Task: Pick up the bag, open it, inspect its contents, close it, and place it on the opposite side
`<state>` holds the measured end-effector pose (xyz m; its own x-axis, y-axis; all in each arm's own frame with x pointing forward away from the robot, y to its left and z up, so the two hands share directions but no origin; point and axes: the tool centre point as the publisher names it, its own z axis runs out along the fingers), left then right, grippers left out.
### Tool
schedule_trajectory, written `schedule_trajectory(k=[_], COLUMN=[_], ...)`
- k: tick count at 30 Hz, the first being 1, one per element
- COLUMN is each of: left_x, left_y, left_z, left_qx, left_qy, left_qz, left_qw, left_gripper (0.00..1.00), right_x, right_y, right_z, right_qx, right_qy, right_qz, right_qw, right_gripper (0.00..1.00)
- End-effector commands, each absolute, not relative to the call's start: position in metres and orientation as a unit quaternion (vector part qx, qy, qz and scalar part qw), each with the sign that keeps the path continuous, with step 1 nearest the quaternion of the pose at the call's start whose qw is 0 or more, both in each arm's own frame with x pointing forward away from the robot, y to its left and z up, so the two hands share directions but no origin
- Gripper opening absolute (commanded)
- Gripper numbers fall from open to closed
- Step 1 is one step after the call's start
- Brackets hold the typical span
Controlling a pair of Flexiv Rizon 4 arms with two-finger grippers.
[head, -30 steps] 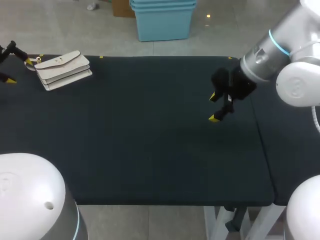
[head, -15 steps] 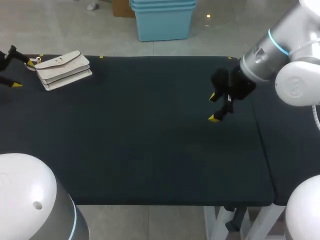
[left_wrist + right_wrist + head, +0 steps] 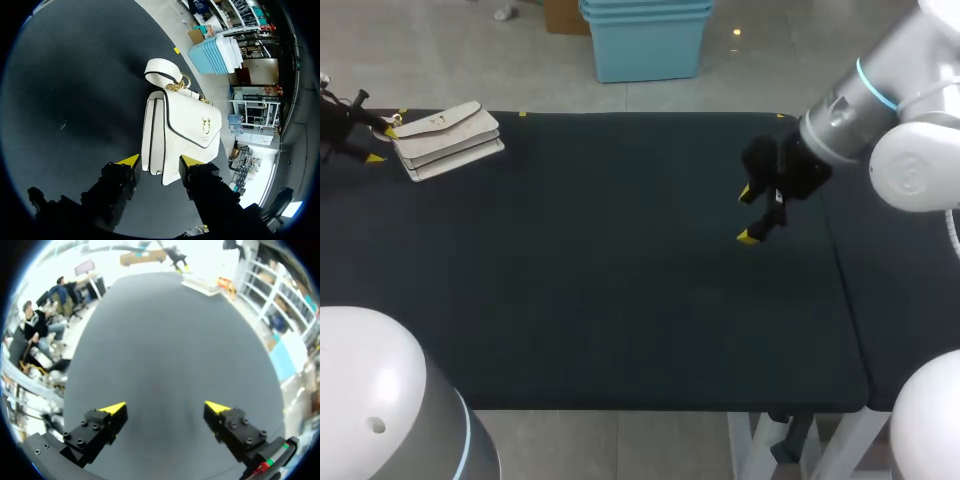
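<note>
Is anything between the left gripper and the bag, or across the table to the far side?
Nothing lies between the left gripper and the bag; its end is between the open fingers. Across the table, only the right gripper hovers over the right part.

Head: you overlook the whole table (image 3: 620, 300) from above and behind.
Left wrist: close over the bag (image 3: 185, 130).
Right wrist: out across the table.
Shared: bag, head and left wrist.

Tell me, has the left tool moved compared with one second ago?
Yes. The left tool has shifted toward the white bag, which stayed in place.
</note>
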<state>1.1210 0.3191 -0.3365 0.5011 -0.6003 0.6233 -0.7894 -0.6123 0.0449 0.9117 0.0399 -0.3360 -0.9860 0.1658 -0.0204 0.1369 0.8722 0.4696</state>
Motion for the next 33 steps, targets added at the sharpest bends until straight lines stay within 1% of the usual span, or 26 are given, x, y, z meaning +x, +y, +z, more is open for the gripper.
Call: schedule_trajectory(k=[1,3,7,9,12,13,14,16,17,26,33], left_x=[1.140,1.143,1.148,1.150,1.154,1.154,1.154,1.154,1.153,1.142,1.133], left_y=[0.319,0.317,0.312,0.310,0.307,0.307,0.306,0.304,0.303,0.305,0.298], left_z=[-0.344,-0.345,-0.348,-0.350,-0.353,-0.353,-0.354,-0.354,-0.355,-0.361,-0.355], left_qx=[0.844,0.844,0.843,0.843,0.842,0.842,0.842,0.841,0.840,0.837,0.818], left_qy=[-0.420,-0.419,-0.420,-0.419,-0.420,-0.420,-0.420,-0.421,-0.423,-0.433,-0.465], left_qz=[0.267,0.266,0.264,0.264,0.261,0.261,0.260,0.258,0.256,0.244,0.246], left_qw=[0.201,0.204,0.207,0.210,0.216,0.217,0.218,0.221,0.222,0.227,0.234], left_gripper=[0.46,0.48,0.47,0.40,0.37,0.33,0.25,0.05,0.00,0.00,0.00], right_x=[0.912,0.912,0.912,0.912,0.912,0.912,0.912,0.912,0.912,0.912,0.912], right_y=[0.040,0.040,0.040,0.040,0.040,0.040,0.040,0.040,0.040,0.040,0.040], right_z=[-0.336,-0.336,-0.336,-0.336,-0.336,-0.336,-0.336,-0.336,-0.336,-0.336,-0.336], right_qx=[0.077,0.077,0.077,0.077,0.077,0.077,0.077,0.077,0.077,0.077,0.077], right_qy=[0.967,0.967,0.967,0.967,0.967,0.967,0.967,0.967,0.967,0.967,0.967], right_qz=[0.241,0.241,0.241,0.241,0.241,0.241,0.241,0.241,0.241,0.241,0.241], right_qw=[0.029,0.029,0.029,0.029,0.029,0.029,0.029,0.029,0.029,0.029,0.029], right_gripper=[1.00,1.00,1.00,1.00,1.00,1.00,1.00,1.00,1.00,1.00,1.00])
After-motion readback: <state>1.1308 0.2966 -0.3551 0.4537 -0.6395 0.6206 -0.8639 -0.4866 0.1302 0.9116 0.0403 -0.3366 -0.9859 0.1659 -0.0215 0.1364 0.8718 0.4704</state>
